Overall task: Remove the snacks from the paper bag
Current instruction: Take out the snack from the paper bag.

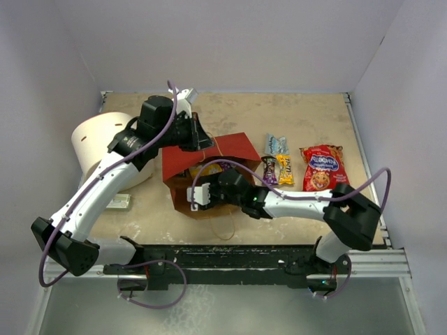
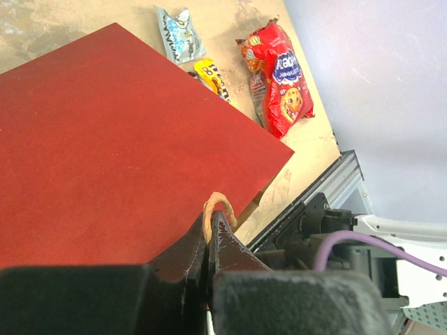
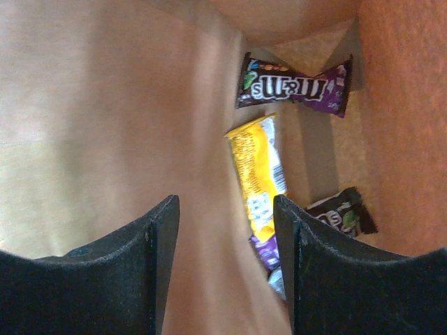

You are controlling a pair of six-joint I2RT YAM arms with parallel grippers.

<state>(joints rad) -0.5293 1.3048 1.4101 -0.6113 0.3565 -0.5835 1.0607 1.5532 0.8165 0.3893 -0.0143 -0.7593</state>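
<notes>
The red paper bag (image 1: pixel 234 148) lies on its side at the table's middle, its mouth toward the front. My left gripper (image 1: pixel 201 139) is shut on its string handle (image 2: pixel 222 204) above the red side (image 2: pixel 105 139). My right gripper (image 1: pixel 201 190) is open and empty inside the mouth (image 3: pixel 227 209), along the brown inner wall (image 3: pixel 105 105). Inside lie a purple packet (image 3: pixel 293 87), a yellow packet (image 3: pixel 258 174) just beyond my fingertips, a brown packet (image 3: pixel 342 213) and another purple one (image 3: pixel 267 251). Out on the table lie a light-blue pack (image 1: pixel 275 144), a purple pack (image 1: pixel 269 169), a yellow pack (image 1: pixel 285 169) and the red cookie bag (image 1: pixel 323 167).
A white cylindrical tub (image 1: pixel 105 143) stands at the left, with a small white-and-green box (image 1: pixel 119 202) in front of it. The bag's other string handle (image 1: pixel 225 230) loops onto the table near the front rail (image 1: pixel 265 257). Walls enclose the table on three sides.
</notes>
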